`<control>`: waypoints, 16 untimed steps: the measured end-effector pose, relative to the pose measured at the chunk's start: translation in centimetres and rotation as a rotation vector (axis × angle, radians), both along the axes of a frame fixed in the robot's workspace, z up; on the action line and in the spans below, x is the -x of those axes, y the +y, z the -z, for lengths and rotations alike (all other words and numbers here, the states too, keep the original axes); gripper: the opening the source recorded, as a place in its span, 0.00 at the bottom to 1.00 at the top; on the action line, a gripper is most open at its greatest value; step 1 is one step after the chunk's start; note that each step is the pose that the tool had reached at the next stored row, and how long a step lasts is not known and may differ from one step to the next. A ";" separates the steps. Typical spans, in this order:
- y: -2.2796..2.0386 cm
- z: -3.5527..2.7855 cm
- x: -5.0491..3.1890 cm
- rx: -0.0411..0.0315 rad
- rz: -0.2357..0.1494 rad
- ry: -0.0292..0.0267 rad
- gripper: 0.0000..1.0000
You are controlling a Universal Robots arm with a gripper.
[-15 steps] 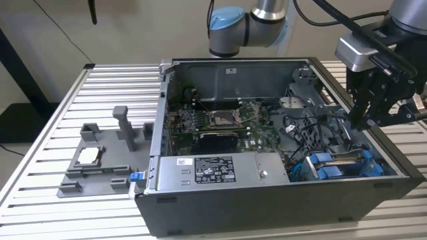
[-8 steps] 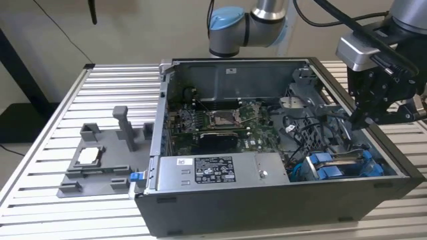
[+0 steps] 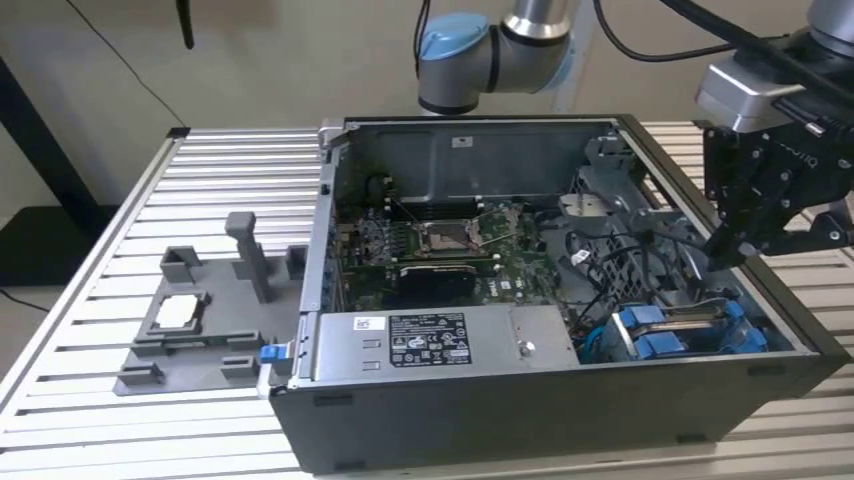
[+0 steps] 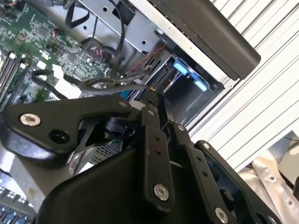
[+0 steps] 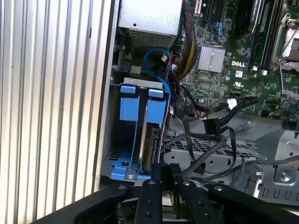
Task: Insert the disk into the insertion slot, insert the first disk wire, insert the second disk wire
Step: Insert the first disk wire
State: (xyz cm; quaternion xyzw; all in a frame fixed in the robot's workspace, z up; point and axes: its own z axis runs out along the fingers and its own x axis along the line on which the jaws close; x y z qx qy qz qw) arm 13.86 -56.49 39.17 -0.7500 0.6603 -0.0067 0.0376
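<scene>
Fingers (image 5: 157, 173) of the gripper (image 5: 167, 173) were nearly closed, just beside the insertion slot (image 5: 117, 154); the disk (image 5: 150, 144) stood on edge inside it, long axis running away from the fingertips.

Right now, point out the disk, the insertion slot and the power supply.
the disk (image 5: 150, 144), first wrist view, metal edge.
the insertion slot (image 5: 122, 173), first wrist view, blue base.
the power supply (image 3: 427, 340), exterior view, label.
</scene>
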 end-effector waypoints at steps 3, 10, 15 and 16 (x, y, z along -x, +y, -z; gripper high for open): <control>0.00 0.24 -0.29 0.0013 0.006 0.0106 0.19; 0.04 1.23 -0.39 0.0012 0.056 0.0193 0.19; 0.06 1.78 -0.50 0.0020 0.087 0.0294 0.19; 0.06 1.79 -0.60 0.0043 0.087 0.0349 0.19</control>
